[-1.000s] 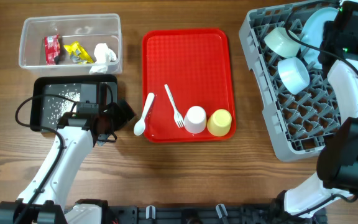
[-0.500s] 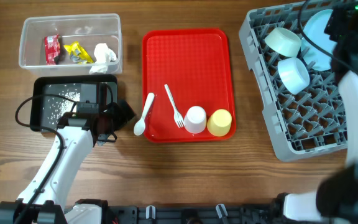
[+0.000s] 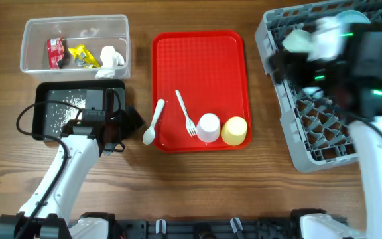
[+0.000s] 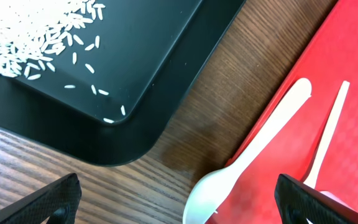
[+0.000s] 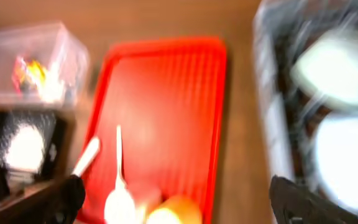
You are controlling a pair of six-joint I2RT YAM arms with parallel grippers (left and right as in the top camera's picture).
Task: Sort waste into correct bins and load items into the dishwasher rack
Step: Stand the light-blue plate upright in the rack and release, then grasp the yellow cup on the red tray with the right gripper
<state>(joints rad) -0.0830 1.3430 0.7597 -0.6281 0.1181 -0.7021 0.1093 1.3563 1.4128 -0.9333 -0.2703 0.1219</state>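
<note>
Fingers (image 4: 55, 199) of the left gripper (image 4: 179, 202) stand wide apart and empty, low over the table (image 3: 144, 179), with the spoon (image 3: 154, 122) lying between their tips. The right gripper (image 5: 179, 199) is spread just as wide and carries nothing. It hangs above the rack (image 3: 317, 149), too blurred overhead to place more closely.

The waste looks sorted: the red wrapper (image 3: 56, 52), yellow wrapper (image 3: 81, 56) and tissue (image 3: 111, 57) sit in the tub (image 3: 26, 46), and the grains (image 3: 65, 109) lie in the black tray (image 3: 105, 89). The bowls (image 5: 337, 68) show as pale blurs in the rack. Spoon, fork (image 3: 185, 113), white cup (image 3: 209, 127) and yellow cup (image 3: 234, 131) remain on the red tray (image 3: 204, 60), so loading these is probably the step in hand.

The spoon's bowl end hangs over the red tray's edge onto the table, and its handle lies on the tray. Close on the handle across its width, where the raised rim lifts it a little, rather than on the rounded end, which may skid. Come straight down so a finger does not nudge the fork just beside it. The cups touch or nearly touch, so take the outer yellow one by its rim first to avoid tipping the white one.

The table is brown wood with clear grain, bare between the objects. Nothing of the room beyond it shows.
</note>
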